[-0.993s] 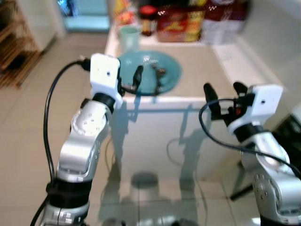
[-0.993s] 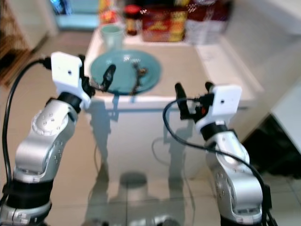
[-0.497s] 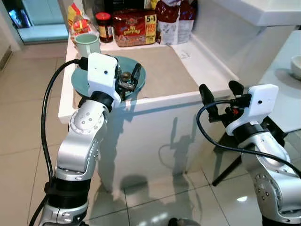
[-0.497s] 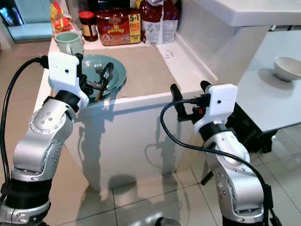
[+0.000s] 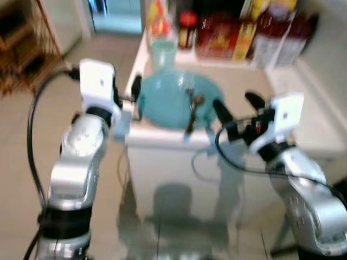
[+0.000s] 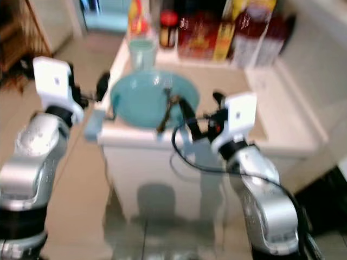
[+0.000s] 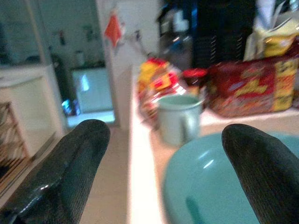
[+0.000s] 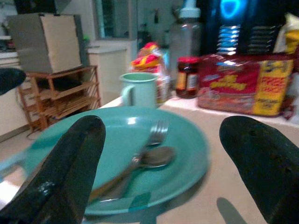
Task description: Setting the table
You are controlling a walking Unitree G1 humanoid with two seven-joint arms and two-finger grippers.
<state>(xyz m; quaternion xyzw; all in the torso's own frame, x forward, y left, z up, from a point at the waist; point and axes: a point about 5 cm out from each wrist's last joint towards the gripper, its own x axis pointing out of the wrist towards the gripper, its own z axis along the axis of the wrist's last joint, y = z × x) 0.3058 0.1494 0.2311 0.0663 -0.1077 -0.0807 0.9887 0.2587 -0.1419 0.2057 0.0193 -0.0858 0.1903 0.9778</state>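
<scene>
A teal plate (image 5: 173,100) lies at the near end of a white counter (image 5: 168,138), with a fork and spoon (image 8: 145,161) resting across it. A pale green mug (image 5: 162,54) stands just behind the plate. My left gripper (image 7: 163,133) is open at the plate's left rim, one finger over the plate and the other outside the counter's edge. On the plate's near right side my right gripper (image 8: 161,135) is open and empty, pointing across the plate towards the cutlery. Both head views are blurred.
A red-lidded jar (image 5: 187,27), red food packets (image 5: 219,38) and bottles (image 5: 271,35) line the back of the counter. A wooden rack (image 5: 21,40) stands on the tiled floor at the far left. A wall runs along the right.
The whole picture has swung and blurred, so the camera moved. My right gripper now sits close beside the plate. My left gripper is at the plate's left rim rather than over its front.
</scene>
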